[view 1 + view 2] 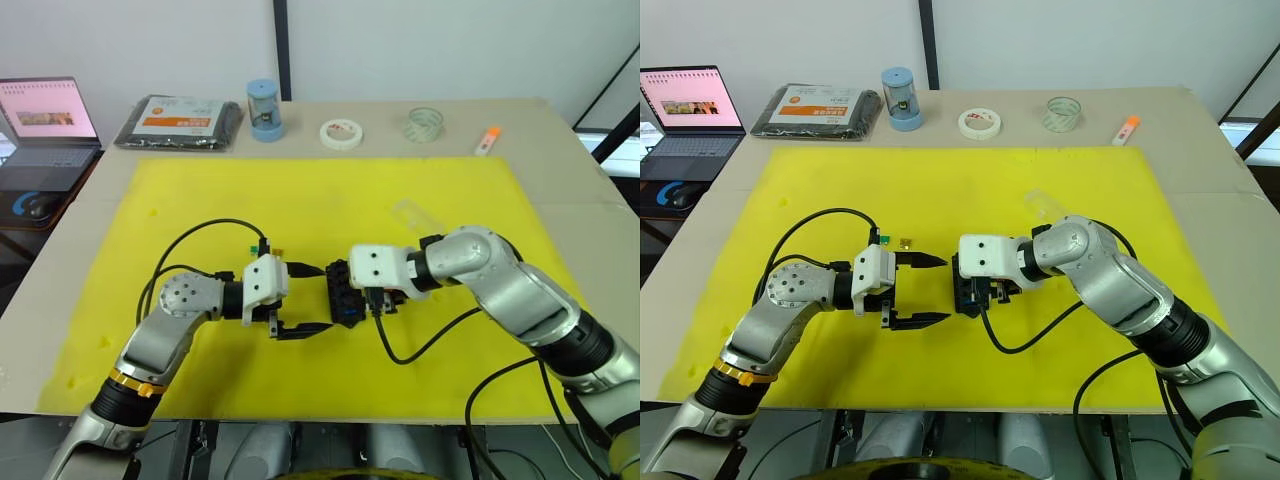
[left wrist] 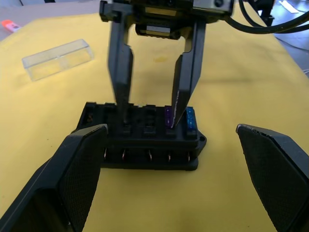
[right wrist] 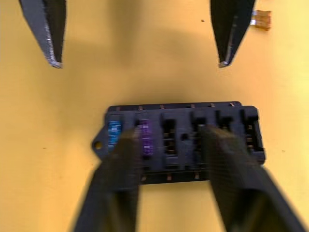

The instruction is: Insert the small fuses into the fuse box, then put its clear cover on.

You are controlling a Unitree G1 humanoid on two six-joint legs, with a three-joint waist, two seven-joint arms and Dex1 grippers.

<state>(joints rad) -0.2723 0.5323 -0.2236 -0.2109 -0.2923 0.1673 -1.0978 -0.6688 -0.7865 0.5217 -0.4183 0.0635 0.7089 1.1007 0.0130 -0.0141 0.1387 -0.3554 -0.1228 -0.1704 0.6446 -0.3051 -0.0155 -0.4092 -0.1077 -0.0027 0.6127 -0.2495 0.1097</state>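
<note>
I see my right end effector (image 2: 152, 113) standing over the fuse box (image 1: 344, 293), its two fingers parted and their tips resting down on the box's slotted top, one near a purple fuse (image 3: 145, 138) that is seated in a slot; I cannot tell whether it is pinching anything. Just beyond that purple one, at the very end of the box, a blue fuse (image 3: 114, 133) is also seated, and the remaining slots between and past the right end effector's fingers look empty. My left end effector (image 1: 925, 291) faces the right one across the box, released, with its fingers spread wide and the box lying just ahead of their tips, apart from them. Close beside the left end effector, on the far side from me, a brown fuse (image 1: 906, 242) and a teal fuse (image 1: 883, 239) lie loose on the yellow mat (image 1: 180, 200). The clear cover (image 2: 57, 59) lies on the mat beyond the right end effector, well apart from the box. Along the far edge of the tabletop (image 1: 560, 150), well away from both end effectors, sit a black packet with an orange label (image 1: 180, 121), a blue cylinder (image 1: 264, 110), a white tape roll (image 1: 341, 133) and a clear tape roll (image 1: 425, 124).
</note>
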